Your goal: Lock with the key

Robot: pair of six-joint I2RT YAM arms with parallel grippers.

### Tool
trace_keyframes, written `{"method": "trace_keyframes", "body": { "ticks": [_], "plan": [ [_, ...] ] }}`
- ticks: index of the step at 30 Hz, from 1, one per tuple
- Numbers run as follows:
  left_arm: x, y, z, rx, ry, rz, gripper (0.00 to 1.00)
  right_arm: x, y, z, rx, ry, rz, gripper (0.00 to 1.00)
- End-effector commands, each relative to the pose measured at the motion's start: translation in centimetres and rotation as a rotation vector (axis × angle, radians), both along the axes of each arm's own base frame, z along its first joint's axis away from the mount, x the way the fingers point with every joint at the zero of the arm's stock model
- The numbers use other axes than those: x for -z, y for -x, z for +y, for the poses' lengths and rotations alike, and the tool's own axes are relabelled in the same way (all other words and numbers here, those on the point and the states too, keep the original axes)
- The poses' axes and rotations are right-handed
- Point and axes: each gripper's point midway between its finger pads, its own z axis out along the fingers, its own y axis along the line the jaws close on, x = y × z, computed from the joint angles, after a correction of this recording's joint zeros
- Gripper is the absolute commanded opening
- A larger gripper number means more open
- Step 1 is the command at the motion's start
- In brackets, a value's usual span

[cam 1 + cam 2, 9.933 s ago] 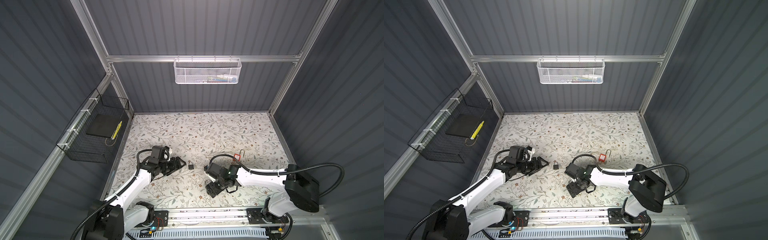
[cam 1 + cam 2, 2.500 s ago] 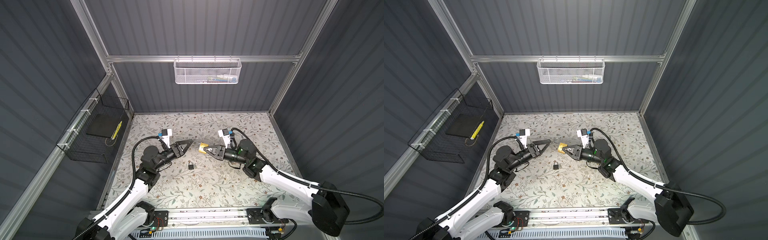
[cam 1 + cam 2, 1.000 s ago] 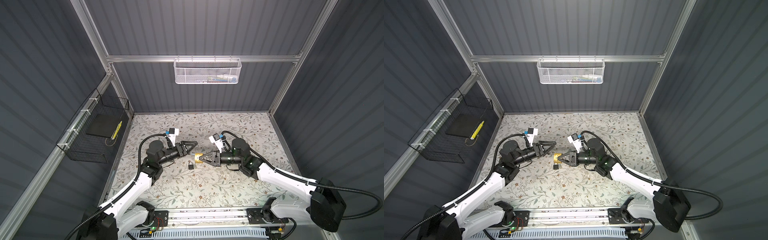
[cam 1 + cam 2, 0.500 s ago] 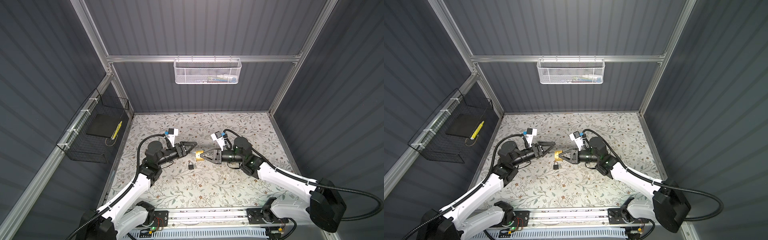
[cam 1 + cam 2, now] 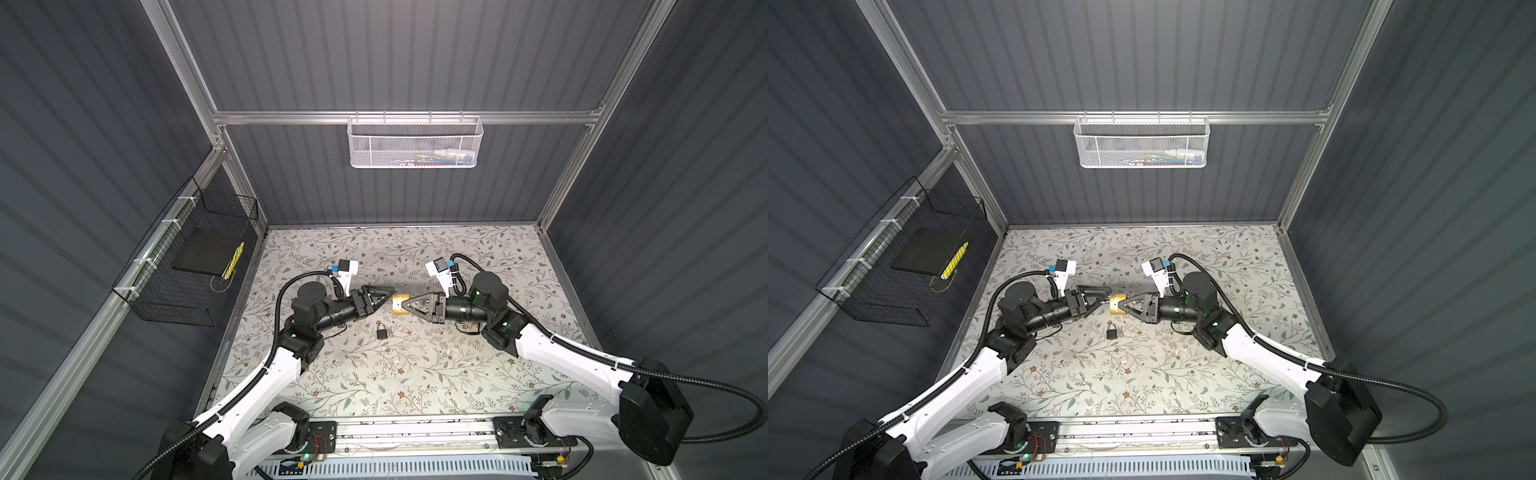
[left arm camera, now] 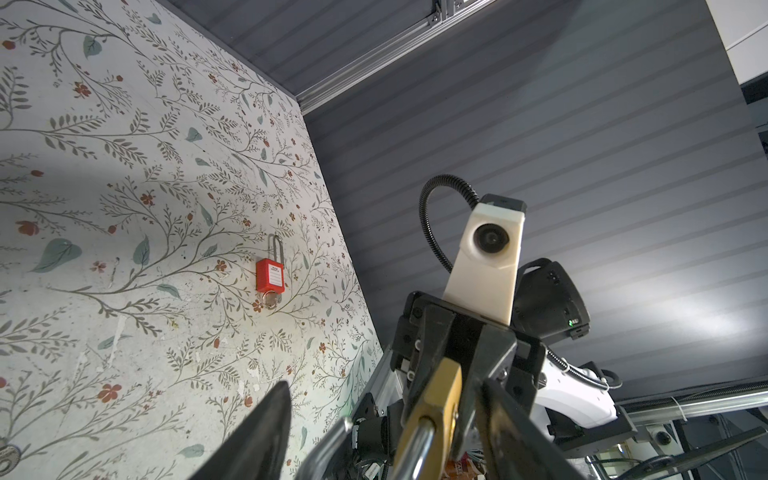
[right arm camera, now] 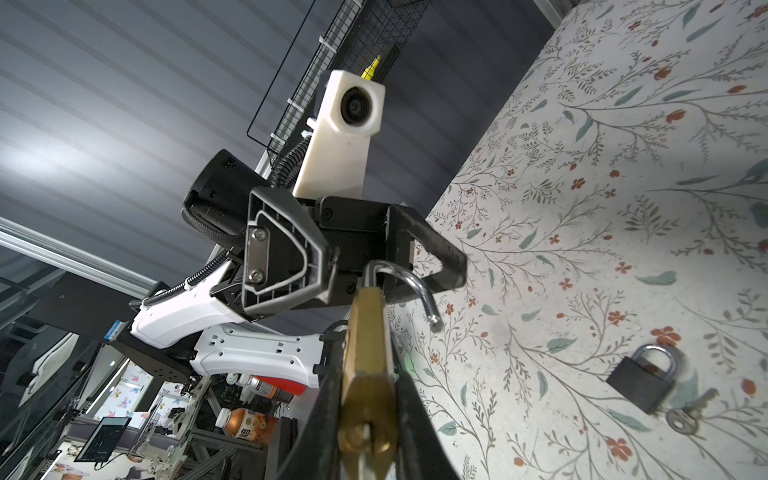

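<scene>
The rectangular brass padlock (image 5: 400,302) (image 5: 1116,309) is held in the air above the middle of the floral-printed table cover (image 5: 415,374), clamped flat by its body between the closed-in black fingers of the right gripper (image 5: 405,304) (image 6: 453,386). Its curved steel shackle (image 7: 409,282) is seen swung open, the free end hanging clear of the brass body and pointed back toward the right gripper. A silvery piece is seen at the keyhole end in the right wrist view, but whether it is a key cannot be told. The left gripper (image 5: 384,294) (image 7: 390,282) is set facing the padlock tip to tip, its jaws spread wide with the shackle between them; contact with the shackle cannot be made out. Just below the two grippers in both top views, a small black padlock (image 5: 382,332) (image 5: 1112,331) with a closed silver shackle is lying flat on the cover, and a small key on a ring (image 7: 685,417) is lying just beside it. A red plastic padlock (image 6: 269,276) with a tall thin shackle is seen lying on the cover, well apart from the grippers, in the left wrist view. A white mesh basket (image 5: 415,143) is hung on the back wall rail, and a black wire basket (image 5: 187,270) is fixed to the left wall.
</scene>
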Motion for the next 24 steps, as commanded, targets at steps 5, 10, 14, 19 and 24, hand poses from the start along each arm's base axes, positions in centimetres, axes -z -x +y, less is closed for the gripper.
{"method": "trace_keyframes", "body": {
  "ticks": [5, 10, 14, 19, 24],
  "plan": [
    [-1.9, 0.8, -0.1, 0.031, 0.013, -0.061, 0.71, -1.9, -0.2, -0.5, 0.000, -0.076, -0.057, 0.00],
    [-1.9, 0.9, -0.1, 0.036, 0.013, -0.060, 0.72, -1.7, -0.4, -0.6, 0.005, -0.073, -0.055, 0.00],
    [-2.0, 1.0, -0.1, 0.038, 0.014, -0.063, 0.70, -1.2, -0.7, -0.8, 0.015, -0.068, -0.049, 0.00],
    [-1.9, 1.0, -0.1, 0.039, 0.014, -0.061, 0.68, -1.0, -1.0, -0.9, 0.020, -0.069, -0.042, 0.00],
    [-2.0, 1.1, -0.1, 0.043, 0.015, -0.064, 0.68, -0.9, -1.2, -0.9, 0.022, -0.071, -0.038, 0.00]
  ]
}}
